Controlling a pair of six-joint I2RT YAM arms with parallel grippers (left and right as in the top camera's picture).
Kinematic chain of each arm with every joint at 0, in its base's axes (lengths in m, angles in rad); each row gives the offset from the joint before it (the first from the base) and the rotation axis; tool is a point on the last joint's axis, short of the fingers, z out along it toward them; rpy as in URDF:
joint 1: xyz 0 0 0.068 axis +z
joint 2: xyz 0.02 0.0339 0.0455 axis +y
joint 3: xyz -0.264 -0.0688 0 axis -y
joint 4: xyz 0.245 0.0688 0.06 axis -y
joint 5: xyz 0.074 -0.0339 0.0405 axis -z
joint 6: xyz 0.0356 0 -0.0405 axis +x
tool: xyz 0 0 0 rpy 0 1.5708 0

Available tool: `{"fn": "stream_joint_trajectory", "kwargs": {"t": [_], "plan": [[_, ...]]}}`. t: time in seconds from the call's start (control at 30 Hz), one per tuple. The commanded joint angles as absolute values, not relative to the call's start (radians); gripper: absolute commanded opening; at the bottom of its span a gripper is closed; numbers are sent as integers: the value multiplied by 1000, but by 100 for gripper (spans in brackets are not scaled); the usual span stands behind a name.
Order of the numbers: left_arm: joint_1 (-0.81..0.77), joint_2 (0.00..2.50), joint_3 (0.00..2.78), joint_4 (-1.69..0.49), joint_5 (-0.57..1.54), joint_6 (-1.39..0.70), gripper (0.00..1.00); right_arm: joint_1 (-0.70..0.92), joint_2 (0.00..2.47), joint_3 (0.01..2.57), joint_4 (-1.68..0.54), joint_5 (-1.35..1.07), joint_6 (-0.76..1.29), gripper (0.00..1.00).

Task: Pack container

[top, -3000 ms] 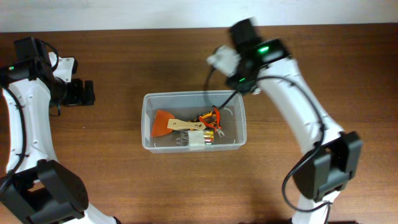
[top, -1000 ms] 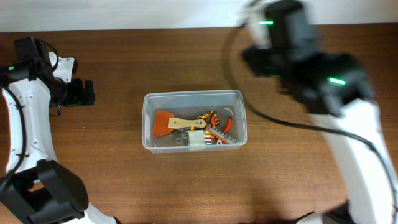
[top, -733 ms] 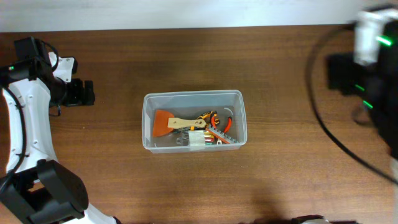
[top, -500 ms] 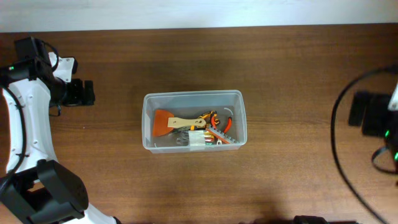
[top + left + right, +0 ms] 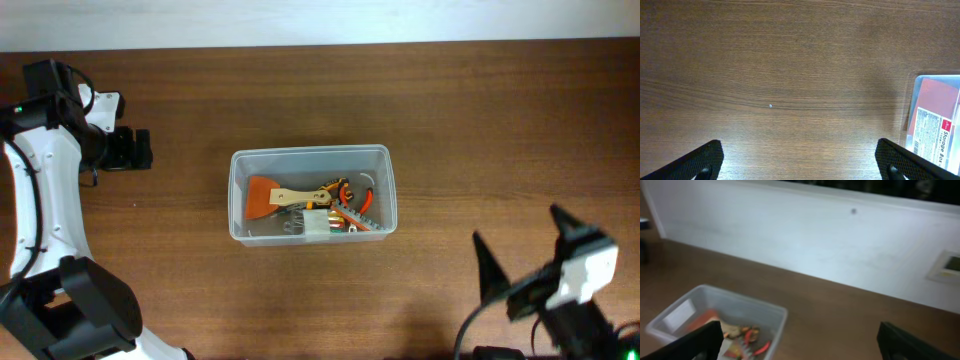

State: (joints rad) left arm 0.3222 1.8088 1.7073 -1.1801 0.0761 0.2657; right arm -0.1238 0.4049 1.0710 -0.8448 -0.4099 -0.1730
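The container (image 5: pixel 237 205), a clear rectangular tub, stands mid-table. It holds an orange scraper (image 5: pixel 268 197) with a wooden handle, orange-handled pliers (image 5: pixel 352 197) and a small clear case (image 5: pixel 318 226). My left gripper (image 5: pixel 135 148) hovers open over bare wood at the far left, apart from the tub; its wrist view shows the container's labelled end (image 5: pixel 935 120) at the right edge. My right gripper (image 5: pixel 527 250) is raised at the front right, open and empty, well away from the tub. From there it looks across at the container (image 5: pixel 747 304), with the tools inside blurred.
A white wall (image 5: pixel 805 245) runs along the table's far edge. Bare brown wood (image 5: pixel 790 75) lies under the left gripper (image 5: pixel 801 165) and between the right gripper (image 5: pixel 807 345) and the tub.
My right arm has swung from above the tub's back right corner, out past the right side, down to the front right. The left arm has not moved, but the tub's contents have shifted.
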Motion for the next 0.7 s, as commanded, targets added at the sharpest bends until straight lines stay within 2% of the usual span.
{"fn": "stream_joint_trajectory", "kwargs": {"t": [0.0, 0.67], "plan": [[330, 1818, 1702, -1178, 90, 255, 99, -131, 372, 1044, -892, -483, -182, 99], [330, 1818, 1702, -1179, 90, 255, 99, -131, 366, 1041, -934, -349, -183, 99]]}}
